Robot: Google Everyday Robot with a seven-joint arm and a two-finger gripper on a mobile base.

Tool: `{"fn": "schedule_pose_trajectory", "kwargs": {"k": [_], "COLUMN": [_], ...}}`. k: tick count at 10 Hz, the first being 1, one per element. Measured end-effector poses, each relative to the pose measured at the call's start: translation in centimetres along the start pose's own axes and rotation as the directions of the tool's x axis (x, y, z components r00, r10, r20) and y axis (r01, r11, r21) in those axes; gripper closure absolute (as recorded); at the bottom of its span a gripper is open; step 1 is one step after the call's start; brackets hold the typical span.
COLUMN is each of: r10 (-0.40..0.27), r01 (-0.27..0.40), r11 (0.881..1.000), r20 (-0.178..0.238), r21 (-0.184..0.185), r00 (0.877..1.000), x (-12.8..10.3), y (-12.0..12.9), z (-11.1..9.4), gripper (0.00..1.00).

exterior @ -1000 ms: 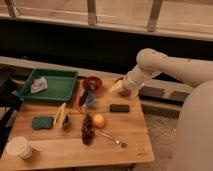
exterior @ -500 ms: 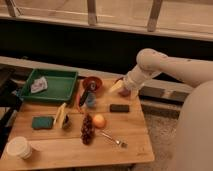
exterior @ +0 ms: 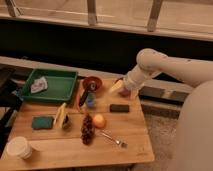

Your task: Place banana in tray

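We see a shallow green plastic tray with a raised sloping rim at the far left corner of the wooden table. It holds only a crumpled pale wad, lying toward its left side. Just right of the tray sits a round red bowl; we cannot tell what is inside it. A white cup stands at the near left corner.

The banana is outside the tray, on the table in front of it, pale yellow and slightly curved, just beside a teal rectangular sponge. The gripper hangs over the far edge of the table, right of the bowl and well apart from the banana. It is spread open.

A dark red grape bunch and a round orange lie near the middle, with a metal fork beside them and a small dark block further back.
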Motion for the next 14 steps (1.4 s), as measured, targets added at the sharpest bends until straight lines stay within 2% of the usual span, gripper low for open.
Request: {"fn": "schedule_pose_trajectory", "kwargs": {"k": [9, 10, 12, 13, 14], "r10": [-0.005, -0.040, -0.151, -0.209, -0.271], "r01": [0.005, 0.040, 0.151, 0.208, 0.270], "r11": [1.000, 0.999, 0.988, 0.978, 0.962], "r20": [0.001, -0.018, -0.061, -0.082, -0.100], "r21": [0.000, 0.008, -0.014, -0.022, -0.027], "r00": [1.000, 0.999, 0.987, 0.974, 0.957], "x": [-0.1, 0.1, 1.0, 2.0, 3.5], "y": [0.1, 0.3, 3.3, 5.2, 7.4], "z": [-0.1, -0.3, 0.3, 0.9, 1.8], "gripper": [0.22, 0.22, 0.22, 0.22, 0.22]}}
